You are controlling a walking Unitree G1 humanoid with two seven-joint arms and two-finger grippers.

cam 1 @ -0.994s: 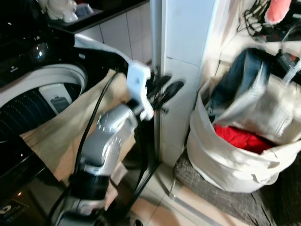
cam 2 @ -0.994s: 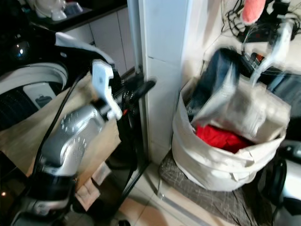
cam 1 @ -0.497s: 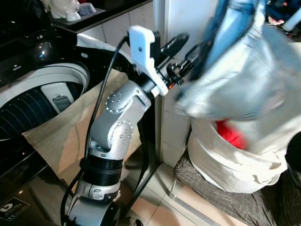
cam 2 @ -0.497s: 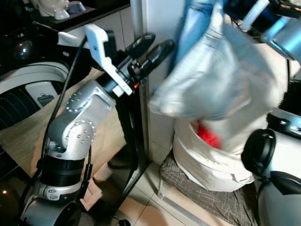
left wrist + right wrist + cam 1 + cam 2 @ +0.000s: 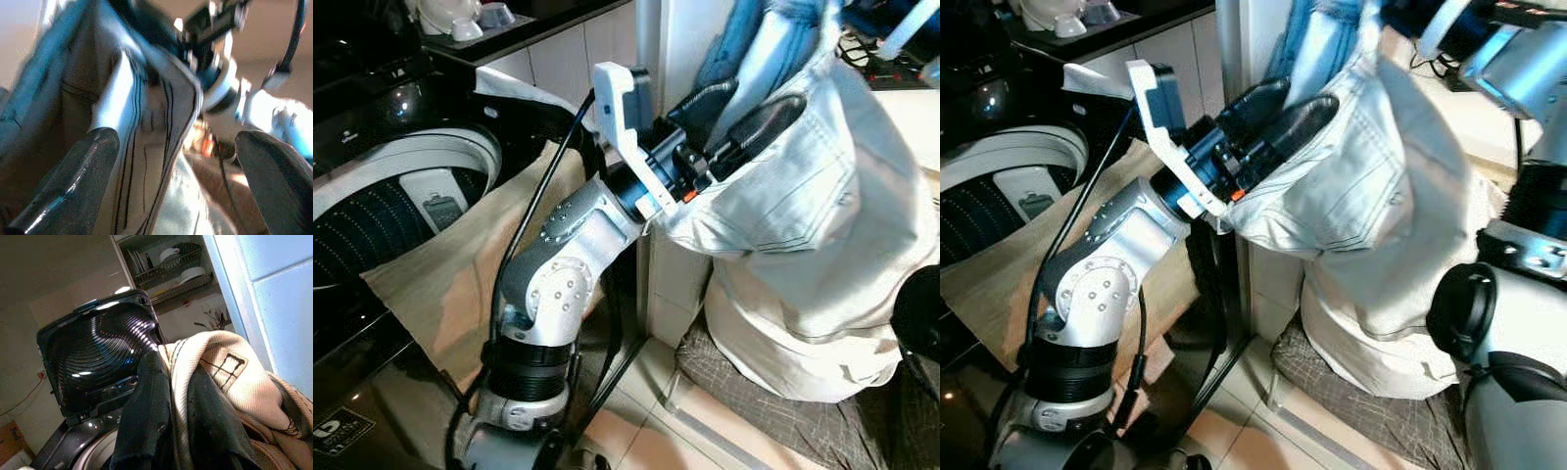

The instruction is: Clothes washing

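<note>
Our right gripper [image 5: 166, 406] has its fingers pinched on pale trousers [image 5: 803, 196], held high above the laundry bag [image 5: 783, 343]. Our left gripper [image 5: 734, 117] reaches in with fingers spread, touching the cloth but not gripping it. The washer [image 5: 401, 196] stands open to our left. We should lift until the cloth clears the bag, then swing across.

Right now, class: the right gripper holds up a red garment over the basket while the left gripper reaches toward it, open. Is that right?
Not quite. The garment is pale cream denim, not red, as the left eye view shows. The right gripper does hold it over the basket, and the left gripper reaches in open.
</note>
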